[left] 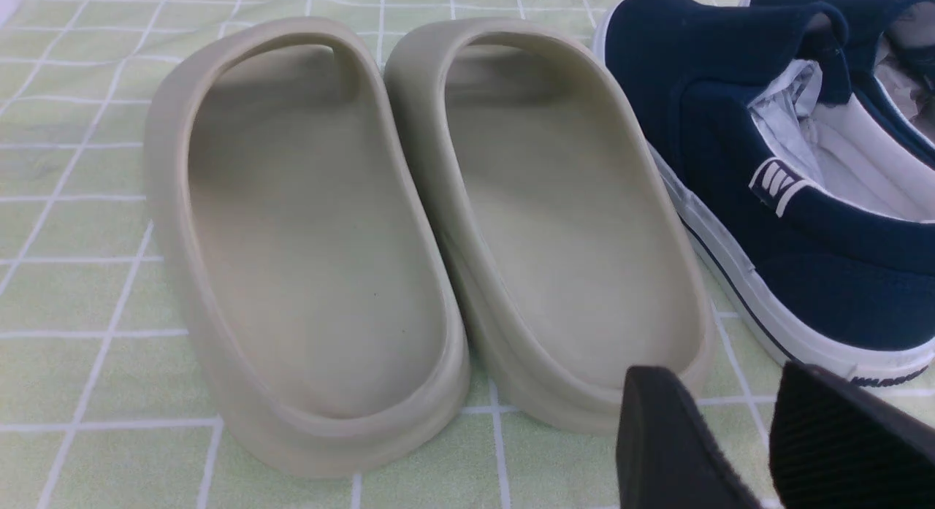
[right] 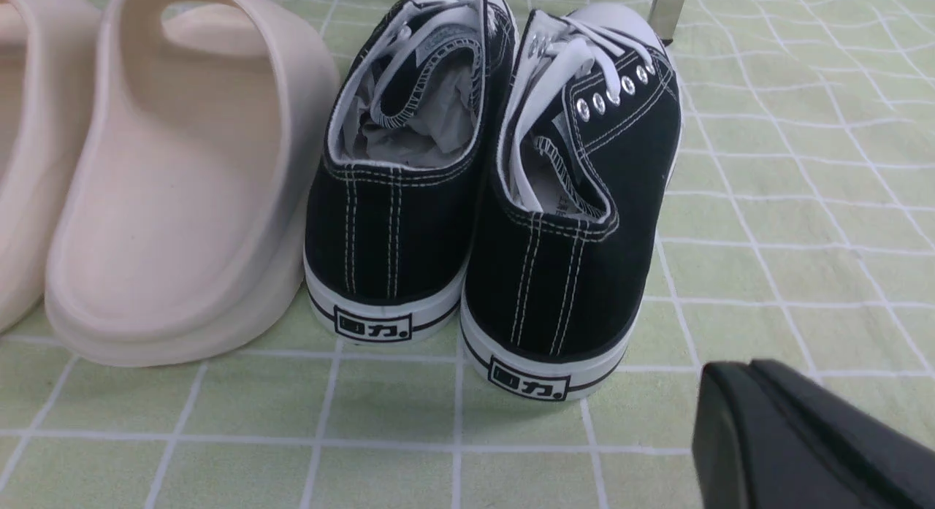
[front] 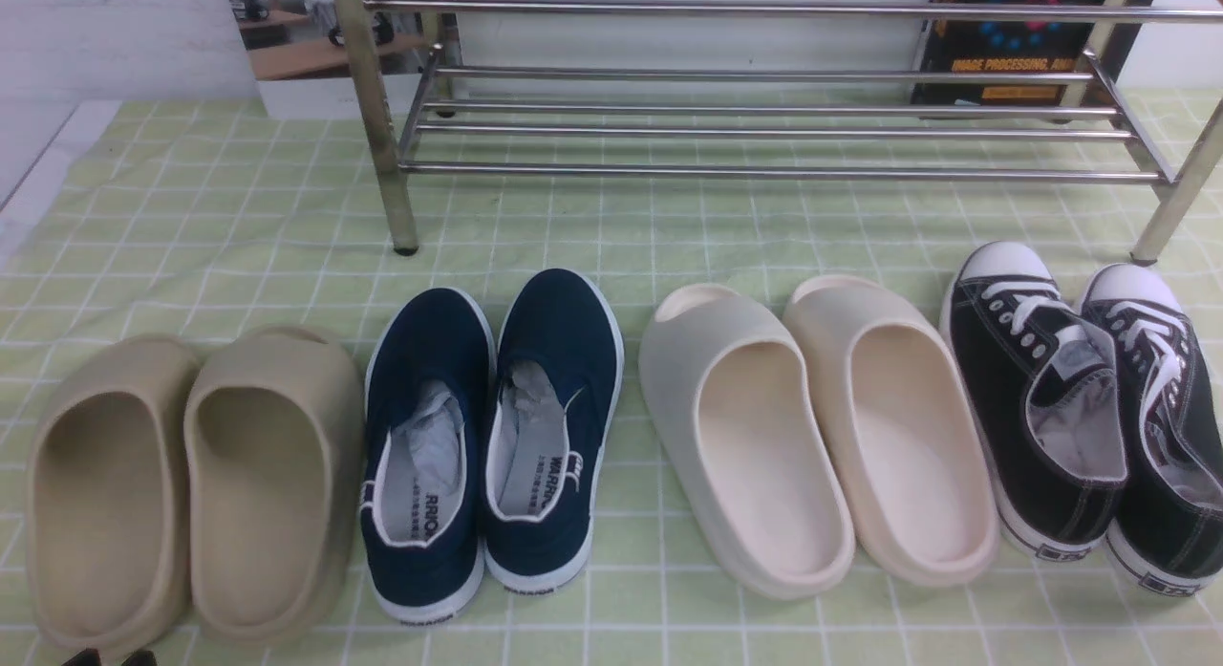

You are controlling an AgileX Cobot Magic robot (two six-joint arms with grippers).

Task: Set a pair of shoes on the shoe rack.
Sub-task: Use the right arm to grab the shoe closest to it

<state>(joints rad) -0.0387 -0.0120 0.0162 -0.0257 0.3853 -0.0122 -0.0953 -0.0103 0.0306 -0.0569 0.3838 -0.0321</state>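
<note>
The pair of shoes, two black canvas sneakers (front: 1027, 408) (front: 1170, 427) with white toe caps and laces, stands at the far right of the cloth, toes toward the shoe rack (front: 764, 172) at the back. In the right wrist view their heels (right: 394, 224) (right: 577, 253) face me. My right gripper (right: 745, 377) hangs behind and to the side of them, shut and empty. My left gripper (left: 727, 392) is open over the cloth behind the tan slides' heels. Its tips (front: 110, 658) just show in the front view.
Along the front row lie tan slides (front: 182, 475), navy slip-on shoes (front: 492, 437) and cream slides (front: 812, 427), all on a green checked cloth (front: 239, 226). The rack's brassy legs (front: 382, 140) stand on the cloth. A dark poster (front: 1013, 45) leans behind the rack.
</note>
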